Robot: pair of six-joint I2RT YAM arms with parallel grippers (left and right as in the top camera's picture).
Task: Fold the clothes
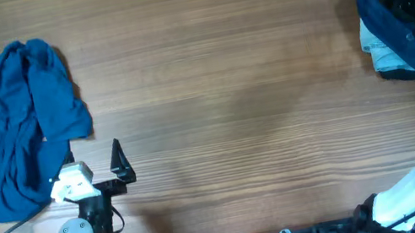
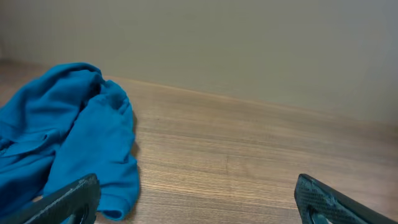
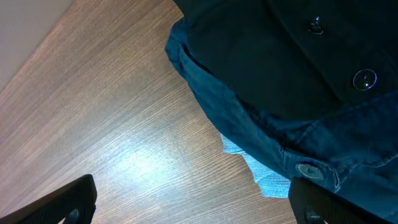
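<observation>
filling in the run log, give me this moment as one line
left gripper open, empty, beside crumpled blue garment | right gripper open, over dark clothes pile | fold not started

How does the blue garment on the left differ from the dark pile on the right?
The blue garment is bright, single and crumpled; the dark pile is navy and black, several layers stacked. The blue garment sprawls long; the dark pile is compact. Both rest on the table.

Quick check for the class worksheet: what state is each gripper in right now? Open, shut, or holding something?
Left gripper: open, holding nothing.
Right gripper: open, holding nothing, close above the denim clothes.
</observation>
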